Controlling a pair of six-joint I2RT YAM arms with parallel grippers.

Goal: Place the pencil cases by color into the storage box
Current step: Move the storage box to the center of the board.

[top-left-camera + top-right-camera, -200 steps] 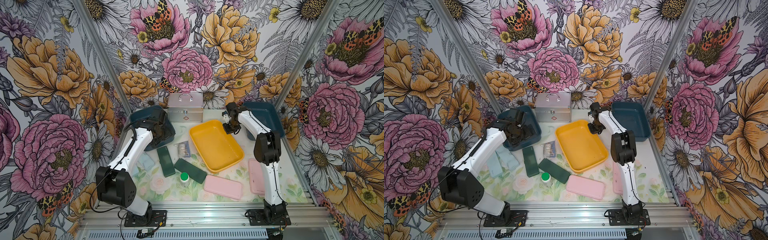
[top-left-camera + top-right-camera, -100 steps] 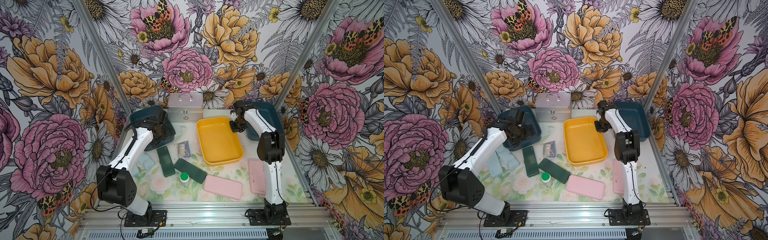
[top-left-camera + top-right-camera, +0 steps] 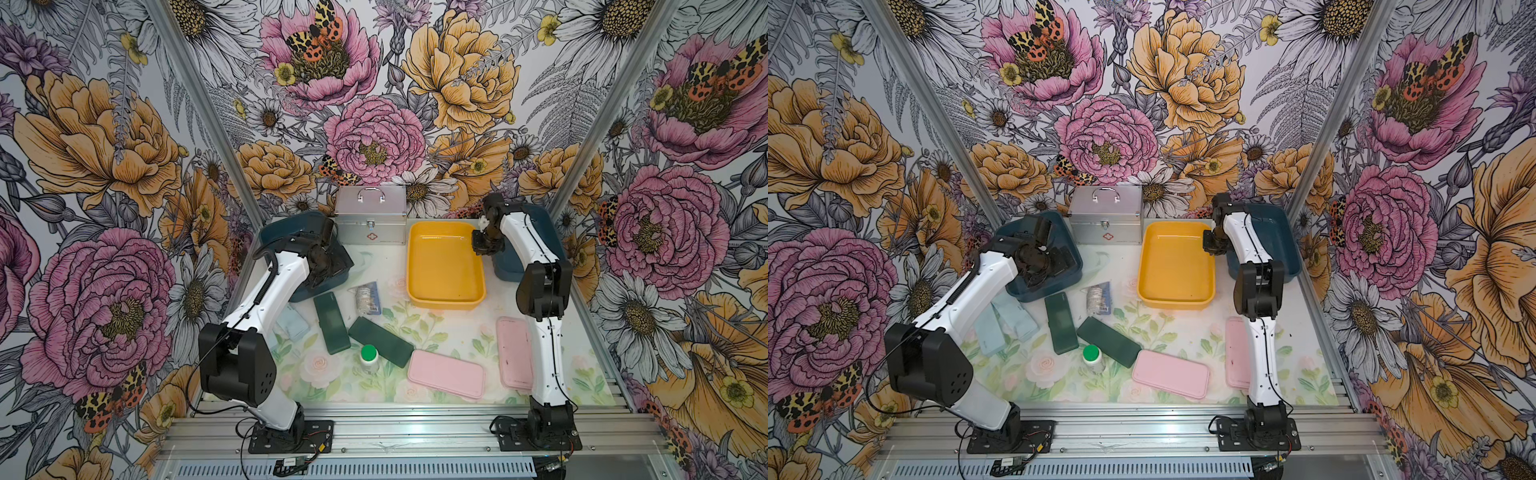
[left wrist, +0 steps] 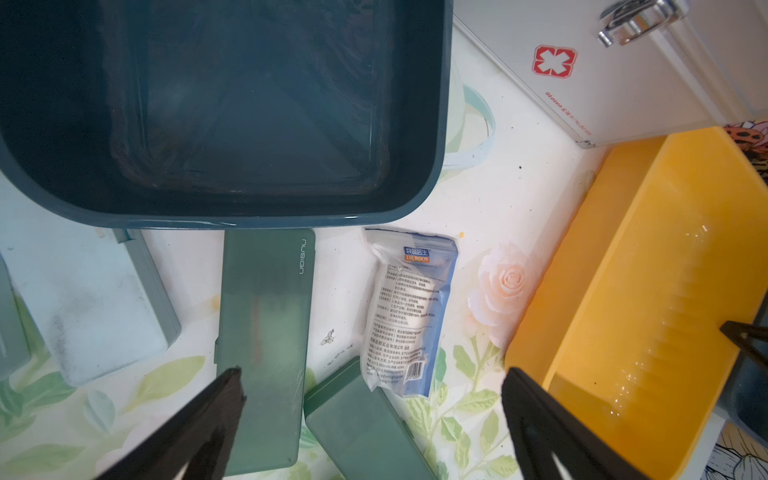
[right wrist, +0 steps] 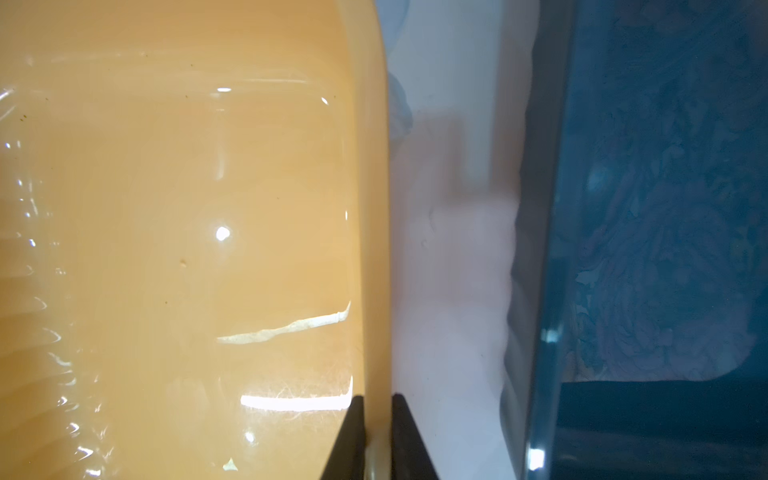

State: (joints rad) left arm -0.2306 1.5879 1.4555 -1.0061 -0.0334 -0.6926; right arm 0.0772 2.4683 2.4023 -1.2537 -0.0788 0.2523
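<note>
My right gripper is shut on the right rim of the empty yellow storage box, close beside a dark blue box. My left gripper hangs open with nothing in it over the front edge of another dark blue box, above the table. Two dark green pencil cases lie in the middle of the table. Two pink ones lie at the front right. Two pale blue ones lie at the left, partly under my left arm.
A silver first-aid case stands at the back between the boxes. A clear packet lies beside the yellow box, and a green-capped bottle stands next to the slanted green case.
My right gripper has dragged the yellow box to the right and turned it square, close to the right blue box. The left arm has stayed put.
</note>
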